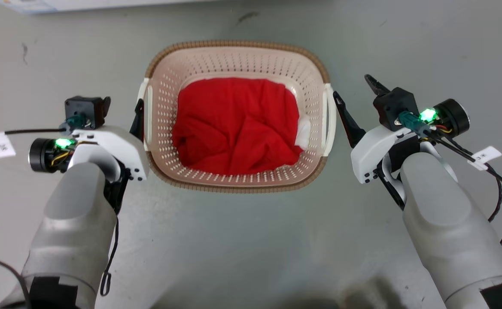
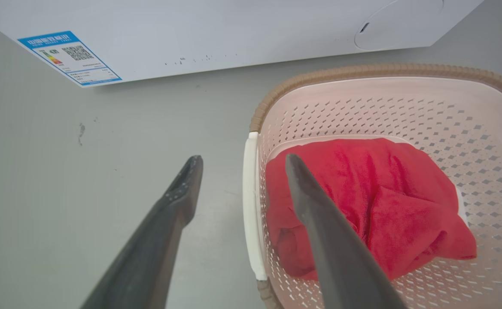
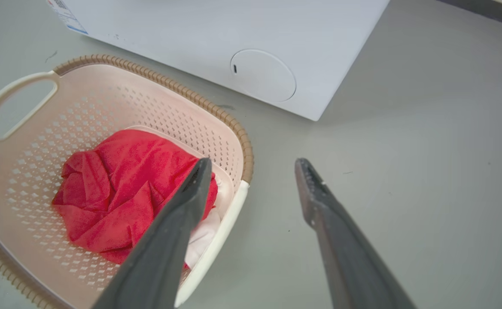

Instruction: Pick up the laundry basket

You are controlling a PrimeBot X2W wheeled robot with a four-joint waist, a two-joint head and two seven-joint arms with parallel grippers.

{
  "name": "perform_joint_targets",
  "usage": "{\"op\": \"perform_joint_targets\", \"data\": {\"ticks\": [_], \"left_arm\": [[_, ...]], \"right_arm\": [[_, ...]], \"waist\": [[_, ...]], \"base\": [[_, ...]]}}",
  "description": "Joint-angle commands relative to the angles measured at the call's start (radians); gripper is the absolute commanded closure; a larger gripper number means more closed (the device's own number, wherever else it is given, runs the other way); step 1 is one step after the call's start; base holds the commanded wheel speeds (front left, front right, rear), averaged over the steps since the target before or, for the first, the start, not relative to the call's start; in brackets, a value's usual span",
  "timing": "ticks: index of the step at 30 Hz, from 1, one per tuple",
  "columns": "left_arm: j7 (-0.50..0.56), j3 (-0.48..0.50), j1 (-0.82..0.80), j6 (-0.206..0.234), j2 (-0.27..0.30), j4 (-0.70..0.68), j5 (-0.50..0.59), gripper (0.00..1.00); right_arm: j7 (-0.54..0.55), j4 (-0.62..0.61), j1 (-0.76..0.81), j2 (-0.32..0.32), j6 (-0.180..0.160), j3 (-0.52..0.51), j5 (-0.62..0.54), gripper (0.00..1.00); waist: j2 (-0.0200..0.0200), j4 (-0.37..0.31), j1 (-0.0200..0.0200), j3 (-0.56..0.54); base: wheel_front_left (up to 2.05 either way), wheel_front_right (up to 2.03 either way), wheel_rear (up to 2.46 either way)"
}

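Note:
The laundry basket (image 1: 233,64), cream and perforated with a brown woven-look rim, stands on the grey floor between my arms. It holds a crumpled red cloth (image 1: 233,124). My left gripper (image 1: 122,109) is open beside the basket's white left handle (image 1: 147,112). In the left wrist view the left gripper (image 2: 243,159) straddles that handle (image 2: 251,206), one finger over the red cloth (image 2: 384,206), the other outside the basket (image 2: 362,116). My right gripper (image 1: 352,88) is open by the right handle (image 1: 329,116). In the right wrist view the right gripper (image 3: 253,163) straddles this handle (image 3: 216,249) of the basket (image 3: 104,107).
A large white washing machine (image 2: 233,30) stands on the floor just beyond the basket, its round flap (image 3: 263,75) facing me. A bit of white cloth (image 1: 304,133) lies under the red one. Cables with paper tags (image 1: 485,156) hang from both wrists. Bare grey floor (image 1: 242,240) lies in front.

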Motion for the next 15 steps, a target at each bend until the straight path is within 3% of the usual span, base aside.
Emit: {"op": "perform_joint_targets", "data": {"ticks": [1, 9, 15], "left_arm": [[0.0, -0.009, -0.025, -0.001, -0.001, 0.01, -0.009, 0.0], [0.017, -0.089, -0.113, -0.001, 0.003, 0.098, -0.086, 0.0], [0.022, -0.132, -0.162, -0.001, -0.001, 0.123, -0.14, 0.0]], "right_arm": [[-0.003, 0.017, -0.02, -0.004, -0.001, 0.005, -0.003, 0.0], [-0.003, 0.188, -0.12, 0.001, -0.001, 0.006, 0.011, 0.0], [-0.002, 0.251, -0.174, 0.003, -0.001, 0.005, 0.03, 0.0]], "waist": [[0.0, 0.011, -0.0002, 0.031], [0.0, 0.02, -0.0002, 0.118], [0.0, 0.028, -0.0002, 0.177]], "base": [[0.0, 0.0, 0.0], [0.0, 0.0, 0.0], [0.0, 0.0, 0.0]]}}
